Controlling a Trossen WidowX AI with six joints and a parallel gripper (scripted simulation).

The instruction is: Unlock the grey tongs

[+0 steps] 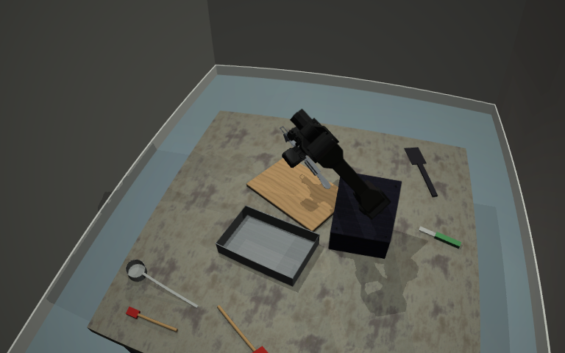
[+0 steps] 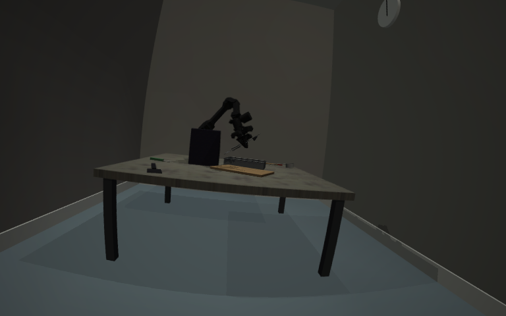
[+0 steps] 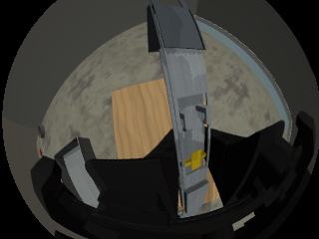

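The grey tongs (image 1: 319, 176) (image 2: 235, 147) (image 3: 183, 75) are held in the air over the wooden board (image 1: 272, 184) (image 2: 257, 171) (image 3: 137, 112), clear of it. They slant, one end low toward the black block and the other raised. My gripper (image 1: 300, 154) (image 2: 244, 144) (image 3: 185, 131) is shut on them partway along their length. In the wrist view a yellow part (image 3: 195, 159) sits on the tongs and a dark grey piece (image 3: 178, 30) is at the far end. The arms look close together; whether the lock is engaged cannot be told. The roasting tin (image 1: 254, 262) (image 2: 244, 162) stands beside the board.
The black block (image 1: 362, 216) (image 2: 204, 147) under the arm stands against the board's side. A black spatula (image 1: 425, 176) and a green-handled knife (image 1: 447, 240) lie beyond it. A ladle (image 1: 171, 290) and two red-headed tools (image 1: 156, 322) (image 1: 236, 329) lie on the tin's other side.
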